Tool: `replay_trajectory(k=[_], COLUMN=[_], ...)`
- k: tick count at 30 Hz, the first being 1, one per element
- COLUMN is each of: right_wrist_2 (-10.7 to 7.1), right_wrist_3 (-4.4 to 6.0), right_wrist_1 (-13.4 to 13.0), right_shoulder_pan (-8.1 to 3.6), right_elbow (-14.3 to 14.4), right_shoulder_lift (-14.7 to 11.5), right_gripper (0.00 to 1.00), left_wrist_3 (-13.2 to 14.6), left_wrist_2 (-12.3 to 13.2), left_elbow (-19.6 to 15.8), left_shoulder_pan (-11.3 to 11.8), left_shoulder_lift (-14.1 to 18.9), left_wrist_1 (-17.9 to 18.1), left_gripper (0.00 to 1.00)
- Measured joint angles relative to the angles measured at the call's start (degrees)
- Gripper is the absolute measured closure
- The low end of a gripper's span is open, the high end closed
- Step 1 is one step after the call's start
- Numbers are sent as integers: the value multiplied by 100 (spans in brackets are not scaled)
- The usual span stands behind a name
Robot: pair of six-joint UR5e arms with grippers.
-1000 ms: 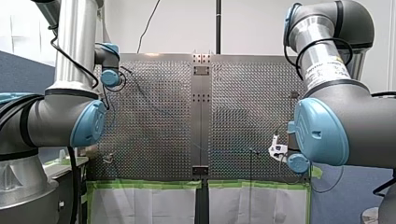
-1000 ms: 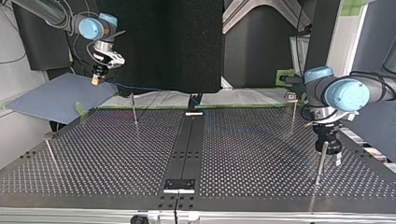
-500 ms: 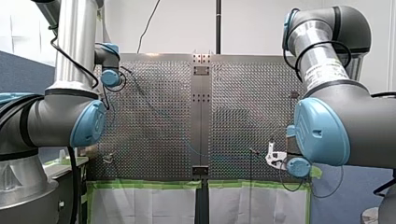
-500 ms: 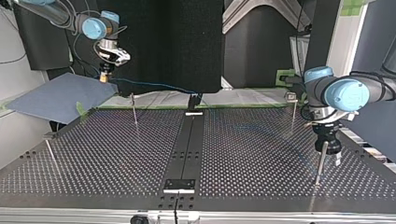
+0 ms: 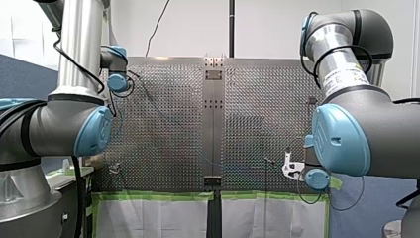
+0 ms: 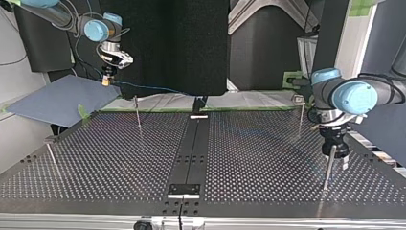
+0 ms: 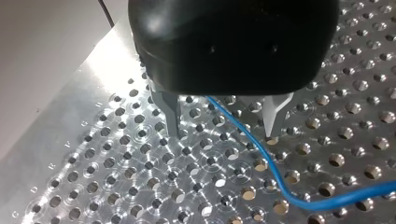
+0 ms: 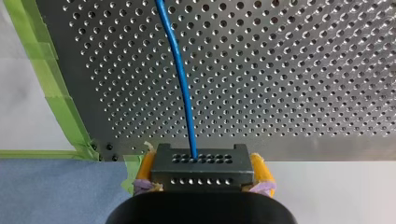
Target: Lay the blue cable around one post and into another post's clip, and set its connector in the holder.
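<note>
Between my right tool's (image 8: 201,181) yellow pads (image 8: 145,169) sits the blue cable's (image 8: 180,70) connector (image 8: 201,164).

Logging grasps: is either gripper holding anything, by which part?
My right gripper clamps the black rectangular connector of the blue cable by its short sides. My left gripper, open astride the cable, holds nothing.

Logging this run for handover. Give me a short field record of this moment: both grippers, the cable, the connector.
left gripper: open, metal fingers astride the blue cable, low over the perforated table
right gripper: shut on the connector, yellow pads at its sides
connector: black block, held off the table, not in a holder
blue cable: leaves the connector's face, runs across the table
posts: thin, upright; contact with the cable cannot be told
</note>
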Motion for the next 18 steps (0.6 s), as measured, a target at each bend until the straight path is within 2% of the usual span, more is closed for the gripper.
replay_trajectory(k=[1,2,6,7,10,13,18], right_wrist_2=[0,-1,0,0,2,3,6], right_wrist_3=[2,4,26,39,58,70,109], right_wrist_1=[1,2,7,7,4,2,3], right_shoulder_pan=[2,4,13,16,22,24,26], right_elbow=[0,0,-2,-2,-2,-2,-2], right_shoulder_lift=[1,2,2,3,3,3,2], right_gripper=[100,100,100,100,100,100,100], left_wrist_3=[1,1,-5,-10,-69,-112,-29], left_wrist_2=[-10,-23,-110,-130,-197,-302,-370], left_elbow=[1,1,1,1,0,-8,-140], left_shoulder_pan=[-5,-10,-35,-43,-49,-52,-45], left_shoulder_lift=[0,0,2,5,57,172,406], left_wrist_1=[-21,-37,-157,-202,-334,-477,-718], left_gripper=[13,9,9,3,1,1,1])
